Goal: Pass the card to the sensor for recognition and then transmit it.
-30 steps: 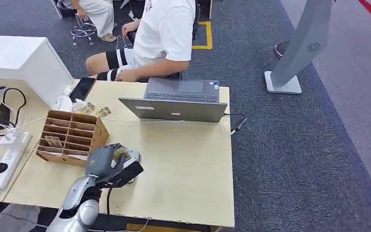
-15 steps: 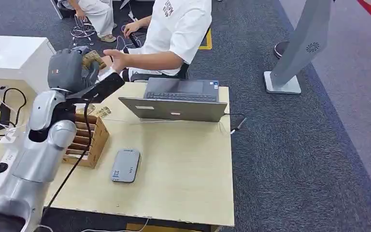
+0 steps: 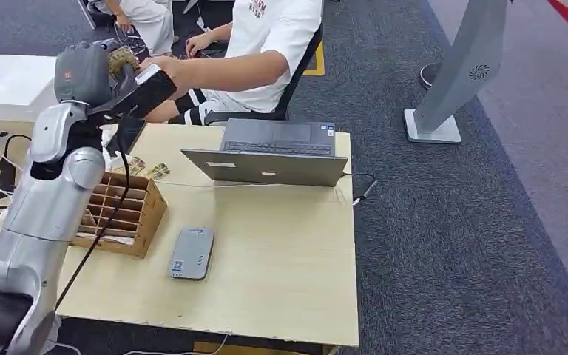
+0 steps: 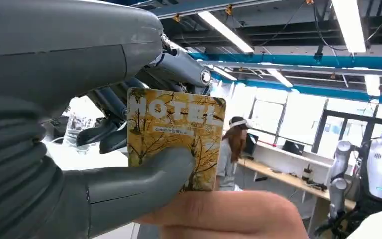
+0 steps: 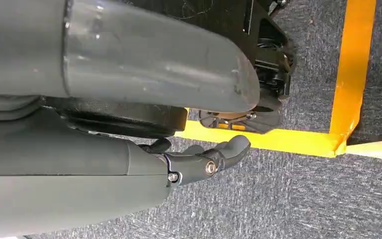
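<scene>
a: item one, left hand (image 4: 79,164). we have it raised toward the person (image 3: 266,44), thumb and fingers (image 4: 109,132) pinching the card (image 4: 176,137). the card stands upright between thumb in front and fingers behind, "hotel" face toward the wrist camera.

b: item two, person's hand (image 4: 229,214). we see it just beside our thumb, at the card's free edge; touching or not, we cannot tell.

a: item three, sensor (image 3: 191,253). flat on the table (image 3: 281,244), well apart from the fingers. we judge the scan done and the handover in hand.

b: item four, right hand (image 5: 199,162). hanging over the floor, holding nothing, fingers a little curled and apart.

a: handling note: we should hold the arm steady, keep the pinch until the person's fingers grip the card, then ease thumb off slowly so it doesn't drop.
</scene>
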Motion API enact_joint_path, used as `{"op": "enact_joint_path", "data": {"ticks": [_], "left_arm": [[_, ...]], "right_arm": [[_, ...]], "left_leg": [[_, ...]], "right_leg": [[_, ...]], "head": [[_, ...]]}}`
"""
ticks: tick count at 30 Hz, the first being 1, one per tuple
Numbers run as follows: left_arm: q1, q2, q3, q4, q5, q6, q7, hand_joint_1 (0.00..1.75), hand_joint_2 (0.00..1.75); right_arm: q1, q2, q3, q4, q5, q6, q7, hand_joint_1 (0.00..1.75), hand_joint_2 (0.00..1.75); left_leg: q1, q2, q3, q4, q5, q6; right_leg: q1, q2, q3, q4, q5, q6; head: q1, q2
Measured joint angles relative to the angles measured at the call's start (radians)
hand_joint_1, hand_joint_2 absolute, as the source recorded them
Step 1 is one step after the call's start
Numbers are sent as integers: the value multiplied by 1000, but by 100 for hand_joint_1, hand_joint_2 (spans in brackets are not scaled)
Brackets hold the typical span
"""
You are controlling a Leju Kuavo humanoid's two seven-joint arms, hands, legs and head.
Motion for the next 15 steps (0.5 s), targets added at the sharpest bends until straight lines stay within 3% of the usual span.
{"op": "enact_joint_path", "data": {"ticks": [7,9,15], "left_arm": [[9,7,-1,7,0,14,8,0,175],[25,14,-1,0,1,72,-32,0,175],[181,68,0,-155,16,160,-100,0,175]], "right_arm": [[0,0,0,0,-2,0,-1,0,0],[0,0,0,0,-3,-3,0,0,0],[2,0,0,0,-8,-5,-1,0,0]], "left_leg": [[0,0,0,0,0,0],[0,1,-1,0,0,0],[0,2,-2,0,-1,0]], "right_leg": [[0,0,0,0,0,0],[0,0,0,0,0,0],[0,2,-1,0,0,0]], "head": [[0,0],[0,0],[0,0]]}}
